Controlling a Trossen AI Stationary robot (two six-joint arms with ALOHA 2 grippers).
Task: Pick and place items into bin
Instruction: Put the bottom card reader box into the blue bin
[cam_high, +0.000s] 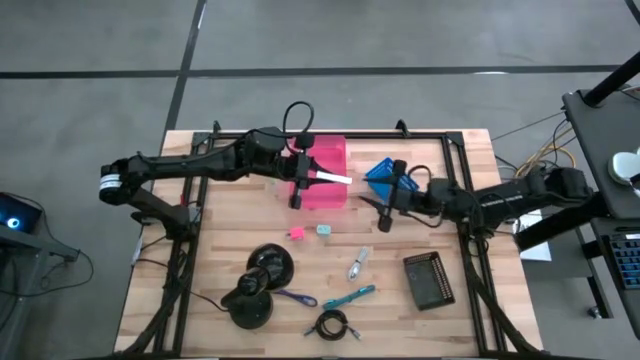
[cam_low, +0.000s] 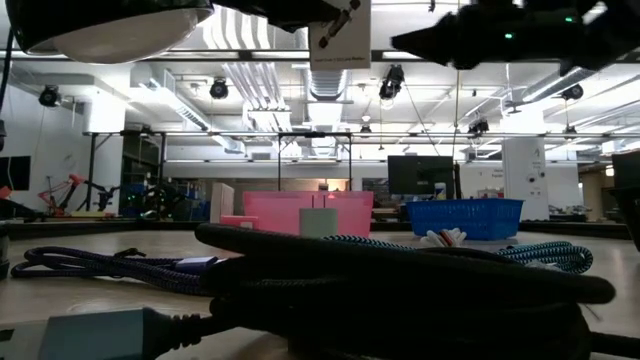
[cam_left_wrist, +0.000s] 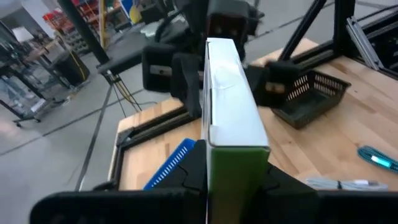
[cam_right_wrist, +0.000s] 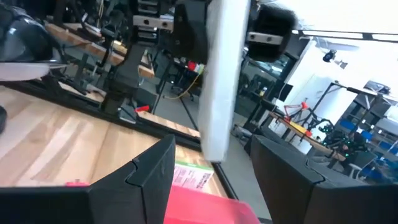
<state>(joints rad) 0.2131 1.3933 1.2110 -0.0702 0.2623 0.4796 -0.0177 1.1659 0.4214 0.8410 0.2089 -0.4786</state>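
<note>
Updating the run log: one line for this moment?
left end effector: shut on flat white box over pink bin | right end effector: open, beside bin

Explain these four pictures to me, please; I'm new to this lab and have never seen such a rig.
It is a robot with two dark arms at a wooden table. One picture looks down from above, one looks level across the tabletop, and two come from cameras on the wrists. The left arm holds a white box in its jaws over the pink bin. The right arm hangs by the blue basket, jaws open. On the table lie a pink cube, teal cube, silver piece, teal cable, purple cable, cable, black tray and a large black object.
</note>
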